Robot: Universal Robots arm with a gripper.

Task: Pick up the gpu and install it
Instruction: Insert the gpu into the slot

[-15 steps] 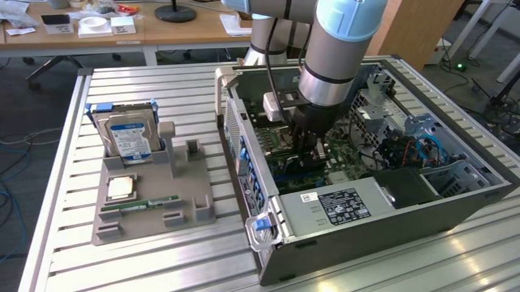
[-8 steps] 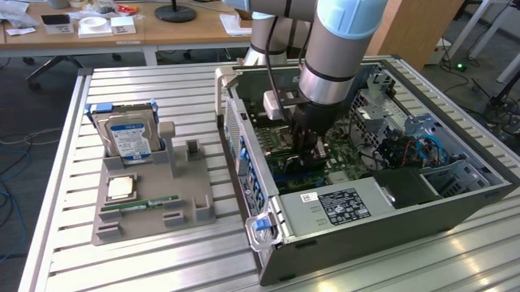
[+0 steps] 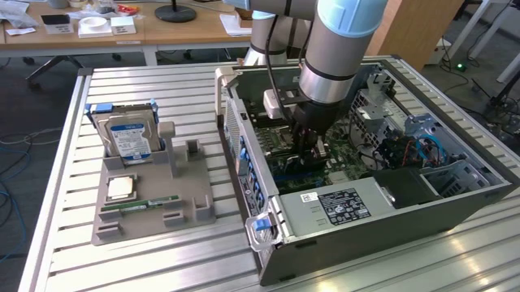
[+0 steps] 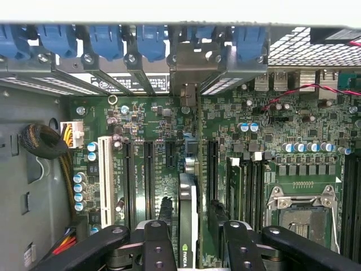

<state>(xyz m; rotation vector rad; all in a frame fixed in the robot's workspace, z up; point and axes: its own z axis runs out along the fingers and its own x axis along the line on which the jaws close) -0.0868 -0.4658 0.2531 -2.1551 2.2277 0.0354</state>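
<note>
Dark card (image 4: 188,220), the gpu, is clamped edge-on in the half-open claw (image 4: 189,248), hanging above the motherboard (image 4: 152,130) slot, not yet seated.

The gpu (image 4: 188,217), a thin card with a dark face and a silver edge, stands on edge over the green motherboard (image 4: 152,169) inside the open computer case (image 3: 455,207).

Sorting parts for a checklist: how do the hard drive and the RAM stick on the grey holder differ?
The hard drive stands upright in the grey holder; the RAM stick lies low along it. The hard drive is boxy, with a blue-white label; the RAM stick is narrow and green. Both sit outside the computer case.
</note>
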